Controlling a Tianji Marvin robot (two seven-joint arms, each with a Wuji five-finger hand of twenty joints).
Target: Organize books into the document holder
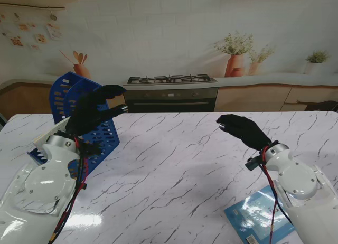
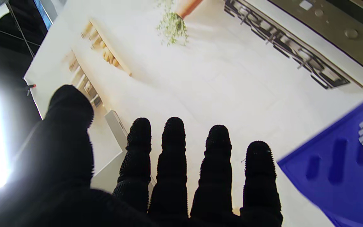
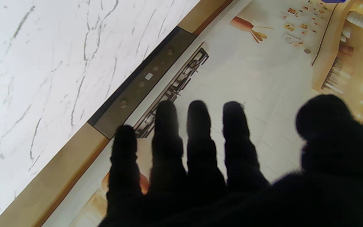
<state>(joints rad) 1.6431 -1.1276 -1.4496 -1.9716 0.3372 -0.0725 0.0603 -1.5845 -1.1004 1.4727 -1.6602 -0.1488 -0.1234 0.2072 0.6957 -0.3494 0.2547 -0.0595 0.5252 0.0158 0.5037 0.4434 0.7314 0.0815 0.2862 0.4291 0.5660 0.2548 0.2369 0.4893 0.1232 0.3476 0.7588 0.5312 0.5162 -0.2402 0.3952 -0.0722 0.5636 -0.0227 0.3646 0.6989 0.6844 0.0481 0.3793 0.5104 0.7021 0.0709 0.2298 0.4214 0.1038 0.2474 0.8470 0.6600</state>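
The work surface is a white marble-pattern table with grey veining. Behind its far edge stands a printed kitchen backdrop. The backdrop shows a gas hob above a dark oven panel at centre, wooden cabinet fronts on either side, two terracotta potted plants to the right of the hob, a small potted plant at far right, and an orange utensil pot to the left
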